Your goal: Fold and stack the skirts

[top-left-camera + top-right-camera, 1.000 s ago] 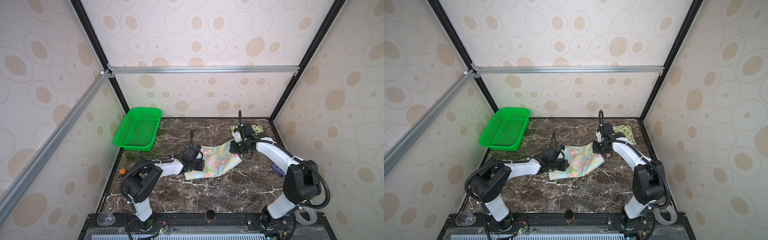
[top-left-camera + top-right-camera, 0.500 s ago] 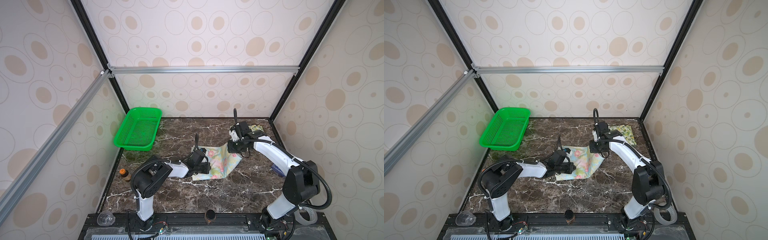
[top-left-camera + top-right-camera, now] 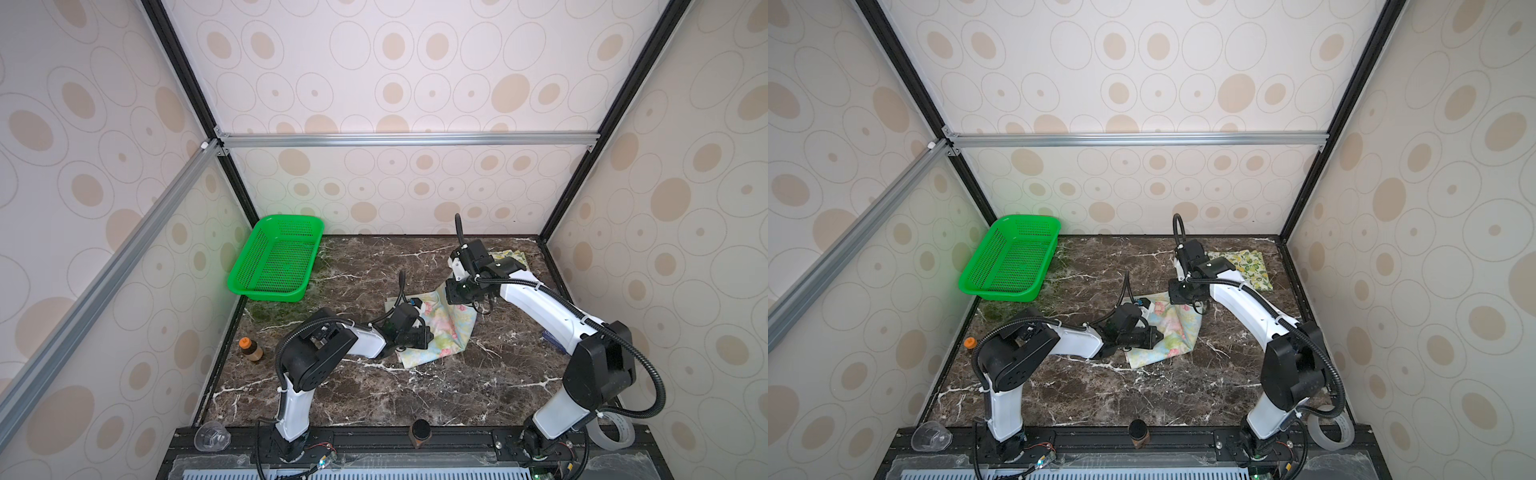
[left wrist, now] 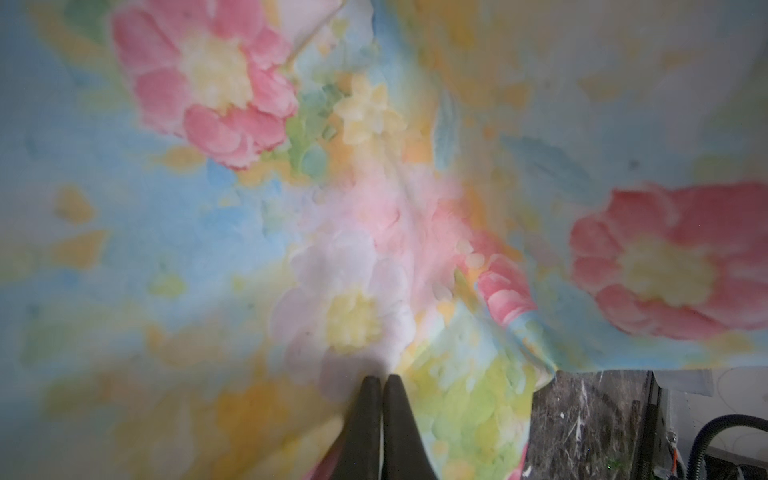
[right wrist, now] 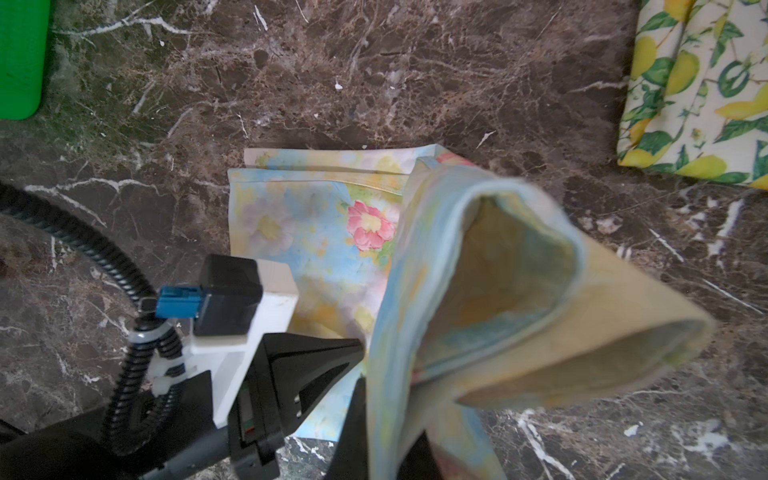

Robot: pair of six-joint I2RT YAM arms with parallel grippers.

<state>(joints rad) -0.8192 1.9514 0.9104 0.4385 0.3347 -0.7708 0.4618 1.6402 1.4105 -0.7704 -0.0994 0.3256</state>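
The pastel skirt with pink flowers (image 3: 446, 332) (image 3: 1173, 332) lies partly folded mid-table. My left gripper (image 3: 428, 332) (image 4: 380, 379) is low over its left part, shut, with the cloth (image 4: 208, 208) bunching at the fingertips. My right gripper (image 3: 461, 301) (image 5: 388, 390) is shut on the skirt's far right edge and holds that edge raised, so it hangs as a loop (image 5: 519, 291) over the flat part (image 5: 316, 232). The lemon-print skirt (image 3: 513, 259) (image 3: 1246, 266) (image 5: 698, 104) lies folded at the back right corner, partly behind the right arm.
A green mesh basket (image 3: 276, 259) (image 3: 1009, 266) stands at the back left. A small orange-capped bottle (image 3: 248, 349) sits by the left edge. A tape roll (image 3: 615, 434), a plastic cup (image 3: 212, 436) and a dark cylinder (image 3: 419, 430) lie along the front rail.
My left gripper has moved right, drawing the pastel skirt's left part inward. My right gripper has shifted slightly left with its held edge. The cloth looks narrower.
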